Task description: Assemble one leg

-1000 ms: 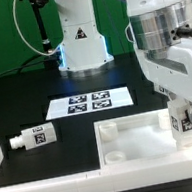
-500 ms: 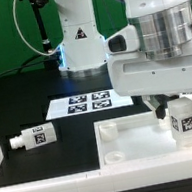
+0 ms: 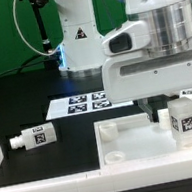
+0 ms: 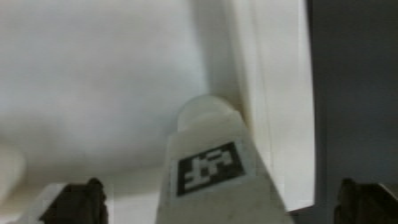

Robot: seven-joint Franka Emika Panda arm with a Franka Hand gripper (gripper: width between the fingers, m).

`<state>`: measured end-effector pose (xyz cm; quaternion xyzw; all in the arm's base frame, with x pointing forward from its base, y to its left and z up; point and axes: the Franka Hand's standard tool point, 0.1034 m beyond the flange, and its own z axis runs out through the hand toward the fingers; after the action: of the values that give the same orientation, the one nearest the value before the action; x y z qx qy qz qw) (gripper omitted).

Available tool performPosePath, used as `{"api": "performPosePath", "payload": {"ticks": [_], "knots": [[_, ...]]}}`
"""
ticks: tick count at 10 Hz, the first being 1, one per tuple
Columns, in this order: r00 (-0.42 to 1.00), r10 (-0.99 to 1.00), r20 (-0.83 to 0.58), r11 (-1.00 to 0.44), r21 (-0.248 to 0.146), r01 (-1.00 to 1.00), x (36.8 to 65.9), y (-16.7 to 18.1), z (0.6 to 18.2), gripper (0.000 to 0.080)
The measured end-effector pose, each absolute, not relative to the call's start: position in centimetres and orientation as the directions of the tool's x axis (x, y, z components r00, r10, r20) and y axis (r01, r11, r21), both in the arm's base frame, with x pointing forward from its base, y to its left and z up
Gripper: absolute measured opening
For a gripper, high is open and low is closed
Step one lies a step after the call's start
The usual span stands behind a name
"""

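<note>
A: What is changed?
B: The end effector (image 3: 174,101) is still at the leg (image 3: 181,118), fingers spread (released).
A: And the leg?
B: Left upright in the tabletop (image 3: 132,144), right side; seating is judged done.

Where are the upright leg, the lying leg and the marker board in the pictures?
upright leg (image 3: 181,119): exterior view, on its tagged front face.
lying leg (image 3: 35,138): exterior view, on the middle of its side.
marker board (image 3: 86,104): exterior view, among its tags.
</note>
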<state>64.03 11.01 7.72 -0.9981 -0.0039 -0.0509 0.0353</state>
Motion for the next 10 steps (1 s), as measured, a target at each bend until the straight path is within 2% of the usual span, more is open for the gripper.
{"api": "performPosePath", "payload": {"ticks": [3, 4, 5, 6, 7, 8, 10], "knots": [[0.992, -0.033, 0.124, -0.997, -0.075, -0.024, 64.06, 10.98, 7.55, 0.0619], [0.991, -0.065, 0.121, -0.995, -0.079, -0.056, 64.05, 10.98, 7.51, 0.0440], [0.983, -0.143, 0.114, -0.987, -0.089, -0.133, 64.03, 11.00, 7.48, 0.0440], [0.974, -0.200, 0.108, -0.977, -0.096, -0.190, 64.03, 10.98, 7.46, 0.0282], [0.965, -0.242, 0.104, -0.968, -0.100, -0.232, 64.02, 10.98, 7.45, 0.0284], [0.913, -0.401, 0.079, -0.913, -0.110, -0.392, 63.97, 10.98, 7.41, 0.0284], [0.710, -0.704, 0.014, -0.707, -0.118, -0.698, 64.13, 10.79, 7.32, 0.0284]]}}
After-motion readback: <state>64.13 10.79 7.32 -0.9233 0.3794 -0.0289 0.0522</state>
